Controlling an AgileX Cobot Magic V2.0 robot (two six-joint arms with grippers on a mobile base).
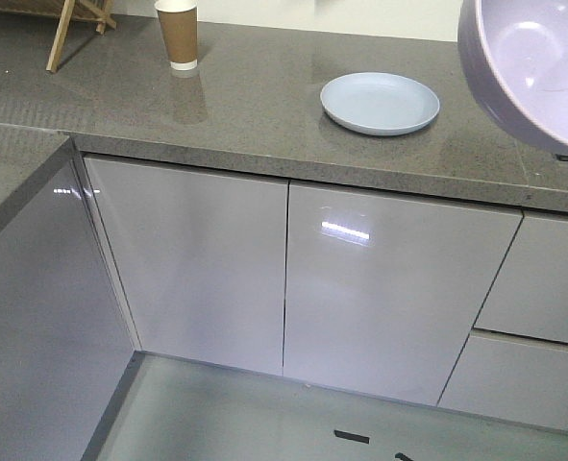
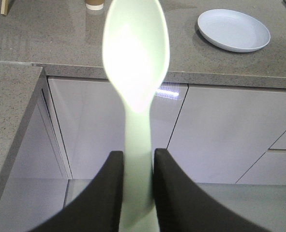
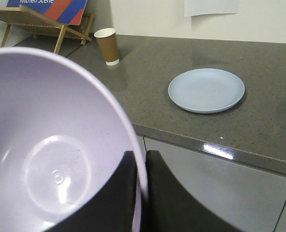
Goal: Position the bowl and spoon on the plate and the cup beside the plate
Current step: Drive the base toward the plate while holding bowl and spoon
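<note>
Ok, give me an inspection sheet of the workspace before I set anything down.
Surface: grey speckled stone countertop, turns a corner at left.
Job's things: round pale blue plate flat, nothing on it; tall brown paper cup upright, back-left, apart from plate; lavender plastic bowl and mint-green plastic spoon held off the counter.
Clutter: wooden stand at back-left corner.
Claws: left claw shut on spoon handle; right claw shut on bowl rim.
Cables: nothing seen.
Surroundings: glossy white cabinet doors below; pale wall behind.
</note>
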